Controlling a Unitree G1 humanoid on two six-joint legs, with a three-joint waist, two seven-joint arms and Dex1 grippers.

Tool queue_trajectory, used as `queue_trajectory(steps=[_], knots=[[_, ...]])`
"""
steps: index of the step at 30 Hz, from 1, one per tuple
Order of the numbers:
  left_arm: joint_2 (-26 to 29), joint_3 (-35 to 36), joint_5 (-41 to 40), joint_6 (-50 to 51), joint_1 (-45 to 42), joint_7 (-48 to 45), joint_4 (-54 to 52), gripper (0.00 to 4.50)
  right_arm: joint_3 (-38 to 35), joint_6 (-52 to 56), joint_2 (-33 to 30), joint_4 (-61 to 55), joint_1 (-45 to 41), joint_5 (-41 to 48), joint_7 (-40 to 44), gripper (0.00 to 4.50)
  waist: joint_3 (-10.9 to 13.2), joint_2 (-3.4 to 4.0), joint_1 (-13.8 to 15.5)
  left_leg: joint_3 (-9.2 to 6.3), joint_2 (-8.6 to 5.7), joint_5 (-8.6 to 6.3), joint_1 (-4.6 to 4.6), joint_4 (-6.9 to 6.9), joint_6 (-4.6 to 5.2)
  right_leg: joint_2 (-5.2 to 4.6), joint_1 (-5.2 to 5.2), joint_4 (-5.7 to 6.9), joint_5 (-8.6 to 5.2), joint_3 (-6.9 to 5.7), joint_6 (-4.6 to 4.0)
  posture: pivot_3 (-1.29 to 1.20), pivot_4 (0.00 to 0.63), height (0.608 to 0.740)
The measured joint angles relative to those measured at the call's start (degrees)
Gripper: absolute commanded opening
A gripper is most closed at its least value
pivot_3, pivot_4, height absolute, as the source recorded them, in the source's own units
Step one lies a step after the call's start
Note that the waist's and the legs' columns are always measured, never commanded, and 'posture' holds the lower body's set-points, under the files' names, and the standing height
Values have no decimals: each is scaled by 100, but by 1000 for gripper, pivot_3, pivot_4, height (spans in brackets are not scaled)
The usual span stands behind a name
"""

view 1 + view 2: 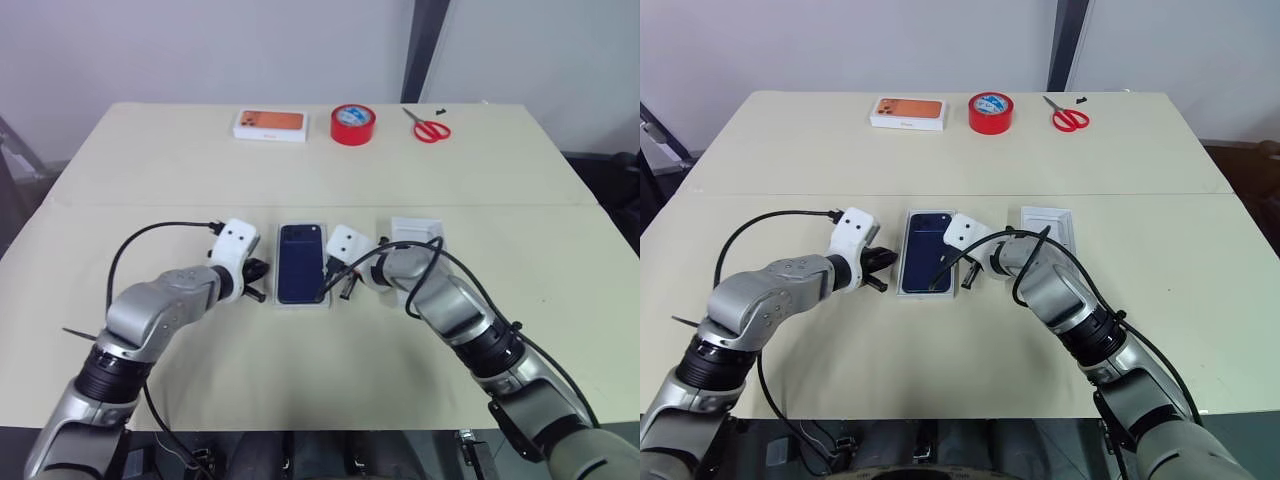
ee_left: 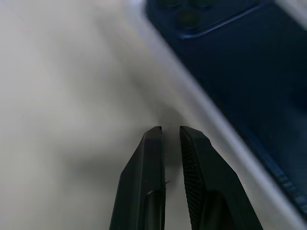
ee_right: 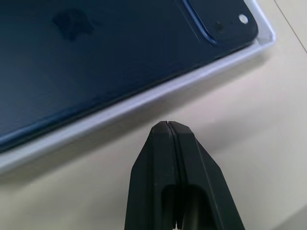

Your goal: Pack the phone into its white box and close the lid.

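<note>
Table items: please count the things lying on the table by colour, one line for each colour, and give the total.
Dark blue: 1, the phone, lying in the white box
White: 3, the white box, the lid, the orange-pictured box
Red: 2, the tape roll, the scissors
Black: 1, the small thing by the scissors
Total: 7

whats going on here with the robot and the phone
The robot is packing a phone, which already lies in the white box. The left gripper and right gripper flank the box, holding nothing; the right is shut. The lid still lies on the table beside the right arm, not yet on.
</note>
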Motion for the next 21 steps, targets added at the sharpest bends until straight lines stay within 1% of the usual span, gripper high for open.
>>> queue_trajectory(steps=[7, 10, 14, 18, 21], knots=[[-521, -276, 408, 118, -383, -445, 242, 637, -42, 240, -571, -440, 127, 16, 306, 0, 0, 0, 23, 0, -2, -4, -2, 3, 8, -1, 3, -3, 0, -1, 1, 0, 150, 725], [-846, -401, 502, 192, -542, -664, 393, 637, -189, 420, -958, -771, 330, 64, 446, 0, 0, 0, 48, 0, -3, -8, -3, 5, 14, -1, 4, -3, 0, -1, 1, 0, 150, 725], [-1116, -594, 647, 234, -723, -903, 526, 637, -383, 574, -1305, -964, 517, 107, 510, 0, 0, 0, 25, 1, -2, -8, -3, 5, 15, 0, 4, -3, 0, -1, 1, 0, 150, 725], [-1316, -723, 803, 239, -799, -1071, 594, 637, -496, 677, -1544, -1123, 665, 119, 533, 0, 0, 0, 23, 1, -2, -8, -2, 6, 16, 2, 4, -1, 0, -1, 1, 0, 150, 725], [-1376, -736, 917, 239, -812, -1157, 619, 637, -511, 711, -1593, -1197, 716, 121, 532, 0, 0, 0, 17, 0, -2, -7, -2, 6, 16, 2, 4, -1, 0, 0, 1, 0, 150, 725]])
